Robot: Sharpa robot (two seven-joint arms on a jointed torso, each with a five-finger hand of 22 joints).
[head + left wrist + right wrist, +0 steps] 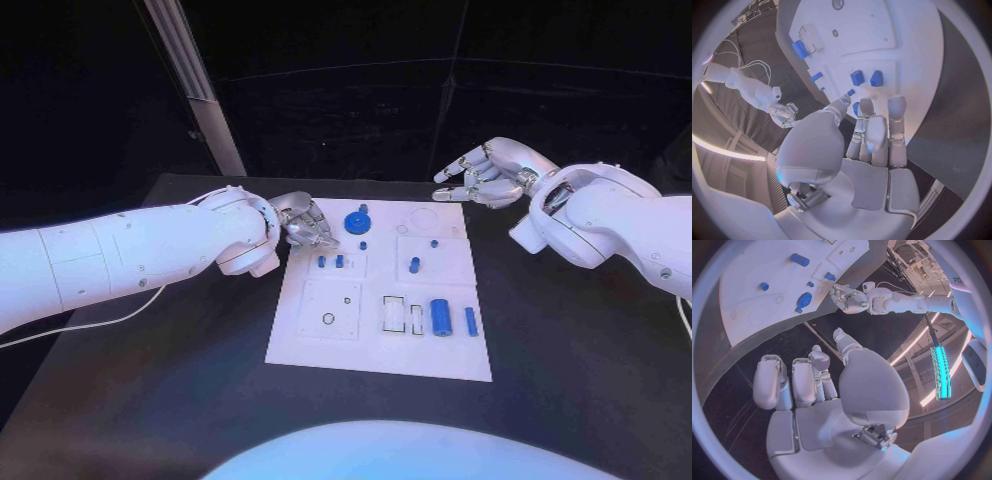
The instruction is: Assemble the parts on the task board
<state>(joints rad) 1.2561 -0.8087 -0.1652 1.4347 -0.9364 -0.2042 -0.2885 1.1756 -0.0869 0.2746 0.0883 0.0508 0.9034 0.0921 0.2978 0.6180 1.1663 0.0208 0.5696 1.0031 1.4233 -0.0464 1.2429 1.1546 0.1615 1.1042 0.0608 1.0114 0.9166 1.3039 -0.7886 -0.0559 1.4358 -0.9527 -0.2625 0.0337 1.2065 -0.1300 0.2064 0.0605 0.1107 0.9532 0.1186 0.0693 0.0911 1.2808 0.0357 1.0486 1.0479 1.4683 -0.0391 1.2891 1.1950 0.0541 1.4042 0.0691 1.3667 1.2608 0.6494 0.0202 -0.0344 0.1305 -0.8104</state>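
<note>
Task board (pixel 378 345): flat white plate; blue gear (pixel 356 224), cylinder (pixel 441 318).

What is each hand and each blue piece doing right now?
left hand: over the board's left edge, holding nothing.
right hand: above the table past the board's far right corner, fingers apart, holding nothing.
task board: flat on the table.
blue cylinder: lying on the board.
blue gear: on the board.

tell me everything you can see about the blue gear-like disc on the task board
The blue disc sits near the far edge of the white task board, in its left half. It is round and flat, looks like plastic, and has a separate small blue piece just beyond its far side. It lies flat on the board. The left hand hovers just to its left with fingers curled; nothing visibly touches the disc.
</note>
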